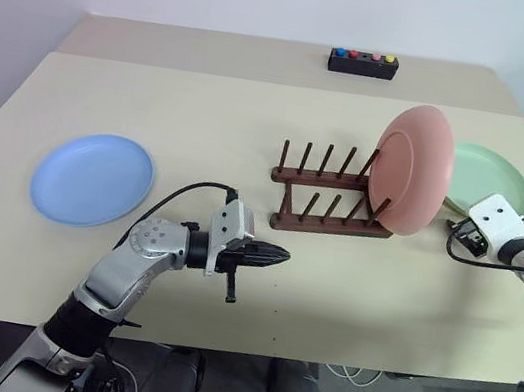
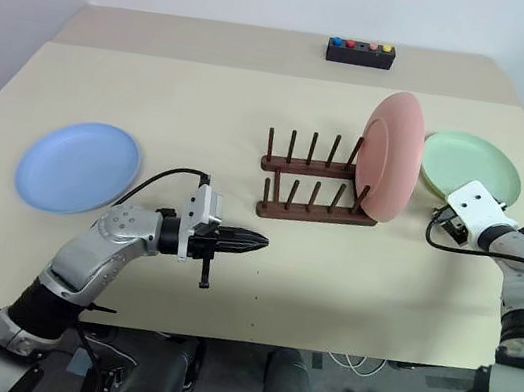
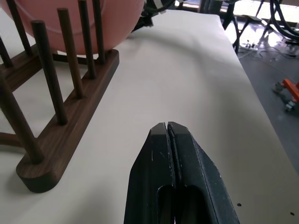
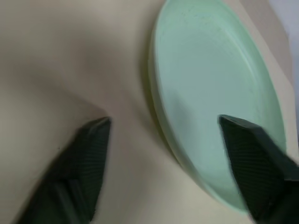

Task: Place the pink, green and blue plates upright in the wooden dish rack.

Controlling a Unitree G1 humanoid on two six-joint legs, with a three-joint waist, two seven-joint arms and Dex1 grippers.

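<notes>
Lower centre of the left eye view: left gripper (image 1: 277,255) hovers over bare table (image 1: 345,302), fingers pressed tight together, holding nothing, tips pointing toward frame right. Left wrist view shows the two black fingers (image 3: 161,158) meeting with no gap; the near bar of the wooden dish rack (image 3: 70,126) lies off to the side of the tips, apart from them, not touched.

Left middle of the frame: blue plate (image 1: 92,178) flat on the table, well apart from both grippers and from the rack.

Centre: wooden dish rack (image 1: 329,193), two dark bars with upright pegs. Pink plate (image 1: 411,169) stands on edge in the slots at the rack's right-hand end, leaning slightly, its lower rim between the pegs.

Right middle: right gripper (image 4: 163,135) at the near edge of the green plate (image 1: 488,180), which lies flat on the table just behind and to the right of the pink plate. Right wrist view: fingers spread wide, one fingertip (image 4: 96,135) over the bare table beside the plate, the other (image 4: 243,135) over the plate's inside, so the near rim sits between them. Can't tell if either finger touches the plate; plate not lifted.

Top centre, far table edge: small black box (image 1: 363,64) with coloured buttons, well apart from everything else
</notes>
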